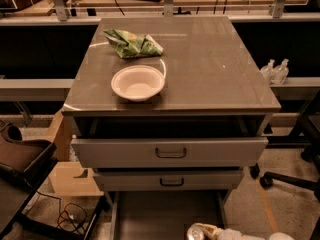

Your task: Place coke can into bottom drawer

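The bottom drawer [160, 215] is pulled open at the foot of the cabinet, its flat grey floor bare between thin side rails. My gripper [204, 232] comes in from the lower right at the bottom edge of the view, over the drawer's front part. It is shut on the coke can [194, 233], of which only the round silver top shows at the frame's edge. The rest of the can and most of the pale arm [250, 235] are cut off below.
A white bowl [137, 82] and a green snack bag [132, 43] lie on the cabinet top [215, 69]. The top drawer front [170, 151] stands pulled out above the narrower middle front [170, 180]. A cardboard box [70, 179] is at left, a chair base [285, 180] at right.
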`<state>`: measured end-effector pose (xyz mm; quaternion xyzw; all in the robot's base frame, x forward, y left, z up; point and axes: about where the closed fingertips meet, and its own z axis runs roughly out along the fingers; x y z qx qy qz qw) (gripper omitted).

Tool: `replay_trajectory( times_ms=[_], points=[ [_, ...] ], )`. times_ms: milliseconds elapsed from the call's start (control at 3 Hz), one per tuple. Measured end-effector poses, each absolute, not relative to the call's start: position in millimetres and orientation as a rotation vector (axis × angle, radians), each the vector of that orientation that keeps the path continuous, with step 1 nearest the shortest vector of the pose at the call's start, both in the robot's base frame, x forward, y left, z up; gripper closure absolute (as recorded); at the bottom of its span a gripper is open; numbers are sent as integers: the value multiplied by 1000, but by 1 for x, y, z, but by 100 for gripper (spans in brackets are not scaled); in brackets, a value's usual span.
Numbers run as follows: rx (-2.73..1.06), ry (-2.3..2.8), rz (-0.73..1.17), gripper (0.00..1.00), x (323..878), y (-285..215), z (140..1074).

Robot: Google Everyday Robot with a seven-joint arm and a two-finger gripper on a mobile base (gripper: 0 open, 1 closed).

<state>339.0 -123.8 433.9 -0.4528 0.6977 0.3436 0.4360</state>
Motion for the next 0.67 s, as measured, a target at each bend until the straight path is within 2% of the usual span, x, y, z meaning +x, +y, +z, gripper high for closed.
replay_trajectory(
  times_ms=[667],
  points=[
    [-1116,1744,927,100,373,-90,343]
  ],
)
